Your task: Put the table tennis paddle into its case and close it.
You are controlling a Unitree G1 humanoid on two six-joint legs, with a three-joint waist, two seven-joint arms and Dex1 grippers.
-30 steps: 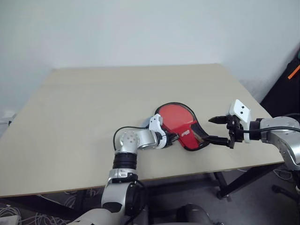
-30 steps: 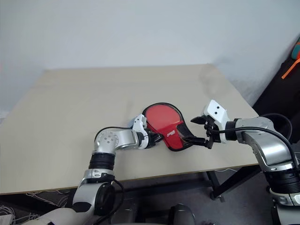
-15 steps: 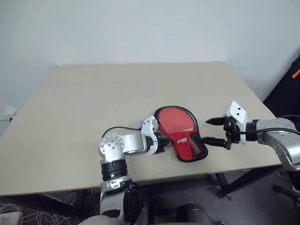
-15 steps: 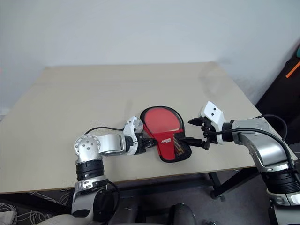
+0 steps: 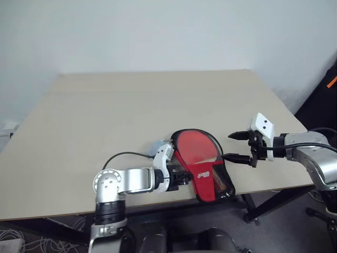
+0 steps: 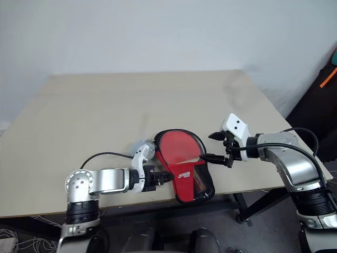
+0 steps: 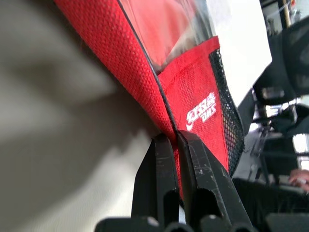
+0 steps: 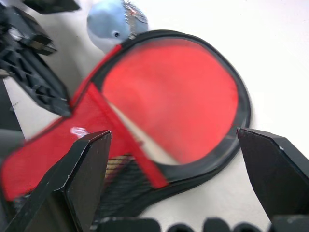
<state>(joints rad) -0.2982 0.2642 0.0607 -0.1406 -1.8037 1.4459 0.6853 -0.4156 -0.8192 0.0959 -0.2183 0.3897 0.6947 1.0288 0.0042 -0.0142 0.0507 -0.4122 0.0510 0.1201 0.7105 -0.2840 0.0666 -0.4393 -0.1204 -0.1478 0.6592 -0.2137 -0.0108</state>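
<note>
While my left gripper [image 6: 164, 178] sits nearest me with its fingers [image 7: 159, 164] pinched tight on the red side edge of the case [image 5: 202, 166], I read the case as lying flat at the near edge of the counter [image 5: 105, 116]. Its narrow handle end points toward me and slightly right, almost over the edge; its round end points away. The table tennis paddle [image 8: 174, 96] appears already inside: its red face shows through the clear panel. I cannot tell how far the zipper rim is closed. Just beyond the left gripper, touching the round end on its left, lies a small grey-blue lump [image 8: 113, 24]. On the far side of the case, my right gripper [image 5: 240, 146] hangs just beside its right edge, fingers [image 8: 82, 188] spread wide and empty, aimed across the long axis. I judge the left arm nearer, so closing turns on that grip.
</note>
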